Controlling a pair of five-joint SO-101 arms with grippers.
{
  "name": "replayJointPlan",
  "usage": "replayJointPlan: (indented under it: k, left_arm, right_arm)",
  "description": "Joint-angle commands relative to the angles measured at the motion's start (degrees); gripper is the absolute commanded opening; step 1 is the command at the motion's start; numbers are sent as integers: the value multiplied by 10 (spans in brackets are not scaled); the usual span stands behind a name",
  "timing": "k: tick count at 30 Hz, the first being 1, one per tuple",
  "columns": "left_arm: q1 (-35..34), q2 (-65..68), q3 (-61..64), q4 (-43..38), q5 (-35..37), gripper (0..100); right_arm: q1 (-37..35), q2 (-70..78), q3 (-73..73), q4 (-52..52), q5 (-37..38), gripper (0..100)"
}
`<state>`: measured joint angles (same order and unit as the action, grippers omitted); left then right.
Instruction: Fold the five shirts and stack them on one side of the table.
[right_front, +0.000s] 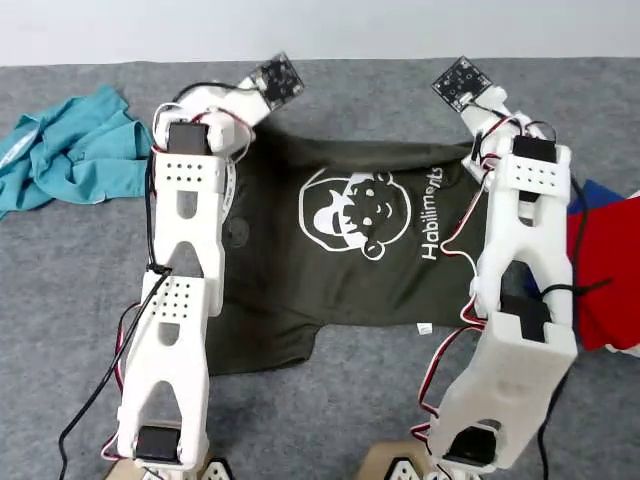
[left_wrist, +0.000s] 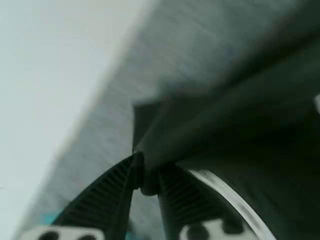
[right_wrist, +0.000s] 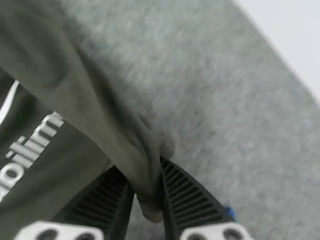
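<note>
Olive shirt (right_front: 340, 270): lies print-up in the middle of the grey counter (right_front: 350, 420), between my two arms; one sleeve spreads out at its near left corner.
Left tool (left_wrist: 147, 185): pressed together on a pinch of the shirt's far left corner, with the cloth peaking up from the pads.
Right tool (right_wrist: 147, 200): pinching the far right corner, near the white lettering, with a fold of fabric bunched between its fingers.
Held edge: runs left to right across the counter, one tool at each end; both corners look raised a little off the surface.
Lie of the shirt from the tools: the whole body lies on the near side of both, toward the arm bases.
Coming move (my judgement): draw the far edge toward me over the print, both arms evenly, though the right tool is nearer.
Risk: an uneven pull would skew the fold line.
Teal shirt (right_front: 70, 150): crumpled at the far left, well apart.
Red shirt (right_front: 605, 270), blue shirt (right_front: 600, 195): at the right edge, partly behind my right arm.
Progress: early, I judge.
</note>
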<state>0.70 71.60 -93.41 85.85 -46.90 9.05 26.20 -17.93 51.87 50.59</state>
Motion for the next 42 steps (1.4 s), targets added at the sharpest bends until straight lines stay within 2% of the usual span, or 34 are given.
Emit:
replayJointPlan:
  k: [1, 3, 8, 11, 15, 23, 26, 35, 42]
  left_arm:
    - [-3, -71, -28, 110, -33, 5]
    - [-5, -79, -26, 149, -57, 4]
    - [-23, -107, -1, 149, -72, 3]
    - [-26, -141, 62, 149, -97, 3]
    - [-26, -231, 212, 149, -110, 3]
    - [-12, -506, 654, 148, -168, 3]
    - [-10, -593, 779, 147, -178, 3]
    - [-10, -737, 1011, 147, -189, 3]
    - [-6, -815, 1140, 147, -189, 3]
  right_arm:
    - [-1, -26, -40, 43, 6, 10]
    - [-1, -35, -40, 69, 6, 10]
    - [-1, -58, -40, 154, 55, 10]
    - [0, -73, -40, 194, 68, 10]
    - [7, -95, -40, 239, 84, 10]
    - [30, -122, -40, 358, 96, 10]
    - [32, -122, -40, 400, 96, 10]
    - [50, -117, -37, 474, 118, 10]
    - [71, -116, -36, 495, 148, 10]
